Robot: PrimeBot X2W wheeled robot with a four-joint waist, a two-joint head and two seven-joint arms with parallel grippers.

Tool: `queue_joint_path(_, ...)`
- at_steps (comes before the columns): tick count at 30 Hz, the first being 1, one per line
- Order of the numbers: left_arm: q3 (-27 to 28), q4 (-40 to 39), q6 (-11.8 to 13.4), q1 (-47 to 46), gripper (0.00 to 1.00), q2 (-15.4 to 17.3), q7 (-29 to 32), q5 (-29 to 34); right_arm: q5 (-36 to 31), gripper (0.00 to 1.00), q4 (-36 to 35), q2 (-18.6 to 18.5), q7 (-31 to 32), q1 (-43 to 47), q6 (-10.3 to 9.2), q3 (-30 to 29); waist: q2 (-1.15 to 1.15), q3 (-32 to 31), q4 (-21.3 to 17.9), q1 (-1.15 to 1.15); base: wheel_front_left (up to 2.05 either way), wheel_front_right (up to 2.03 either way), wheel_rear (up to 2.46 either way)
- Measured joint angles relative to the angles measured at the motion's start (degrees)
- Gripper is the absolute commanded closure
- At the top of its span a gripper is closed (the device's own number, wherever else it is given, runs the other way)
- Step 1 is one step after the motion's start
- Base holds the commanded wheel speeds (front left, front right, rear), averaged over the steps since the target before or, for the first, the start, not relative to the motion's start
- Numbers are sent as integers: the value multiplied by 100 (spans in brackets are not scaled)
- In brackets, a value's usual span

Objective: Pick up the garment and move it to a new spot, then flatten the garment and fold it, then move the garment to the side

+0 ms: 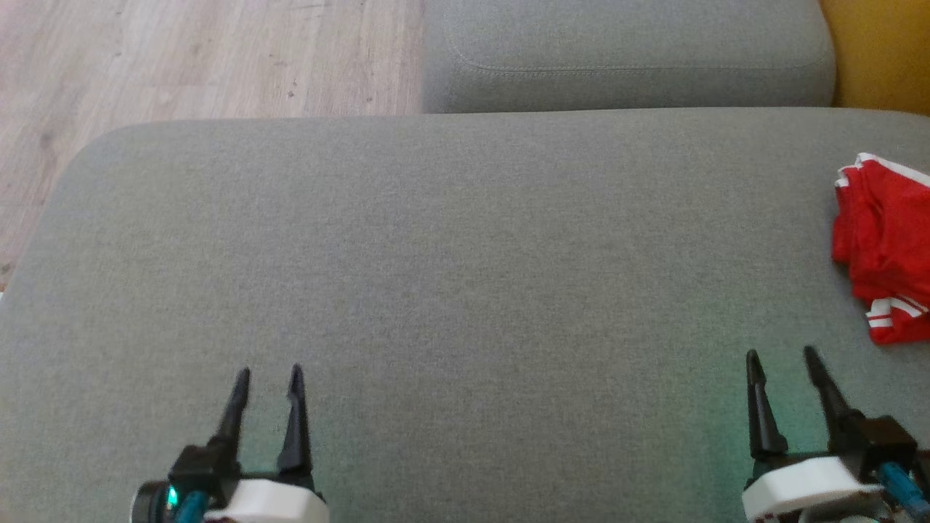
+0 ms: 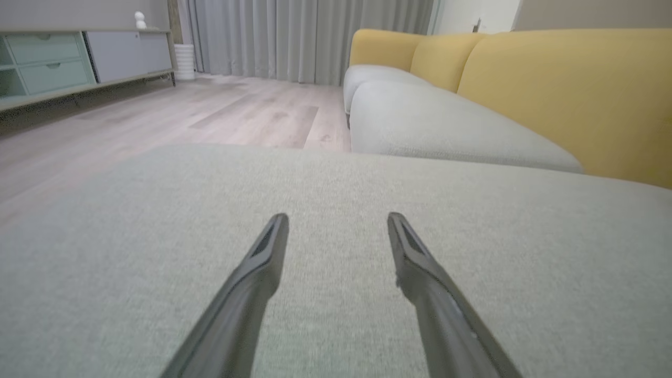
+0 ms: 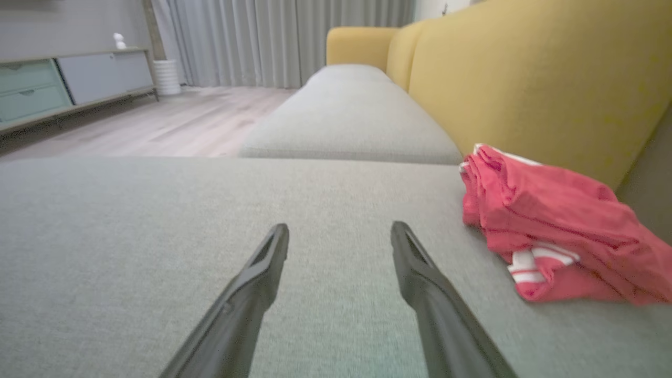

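Left gripper [image 1: 269, 369]: fingers spread wide with nothing between them, hovering low over the near left part of the seat, well apart from the garment.

Right gripper [image 1: 781, 352]: also spread wide and holding nothing. It is near the garment, which lies ahead of it and to its right.

Seat cushion [image 1: 465, 240]: soft grey weave, bare between the two grippers. Risk: fingertips driven down hard could sink in and pinch the cover along with any cloth.

Garment [image 1: 883, 240]: red with white stripes, lying in loose layers at the far right of the seat. The head view's edge cuts part of it off.

Stage: the heap fits a garment waiting to be picked up, and equally one roughly folded and already set aside. These views do not settle which.

Risk at the garment: the layers are slack. A pinch may catch only the top one, so the rest trails, drags or falls open. If it is a finished fold, any brush from the right gripper would spoil it.

Backrest [image 3: 525, 79]: yellow, close behind the garment. Risk: a reach from this angle could jam a finger against it.

Far cushion [image 1: 625, 51]: a seam divides it from the seat, and trailing cloth could snag there.

Floor [image 1: 182, 58]: wood, off to the left, well away from the garment.
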Motion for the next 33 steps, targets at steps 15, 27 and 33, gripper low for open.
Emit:
queue_joint_path(15, 21, 474, -13, 274, 100, -9, 188, -572, 636, 100, 566, 14, 174, 105, 0, -1, 0, -8, -35, 0, 0, 0, 0)
queue_joint_path(27, 163, 404, -87, 244, 100, -10, 382, -1346, 1517, 100, 539, 15, 365, 85, 0, -4, 0, -17, -84, 0, 0, 0, 0)
queue_joint_path(33, 193, 361, -108, 238, 100, -11, 459, -1664, 1884, 100, 530, 15, 424, 66, 0, -13, 0, -21, -105, 0, 0, 0, 0)
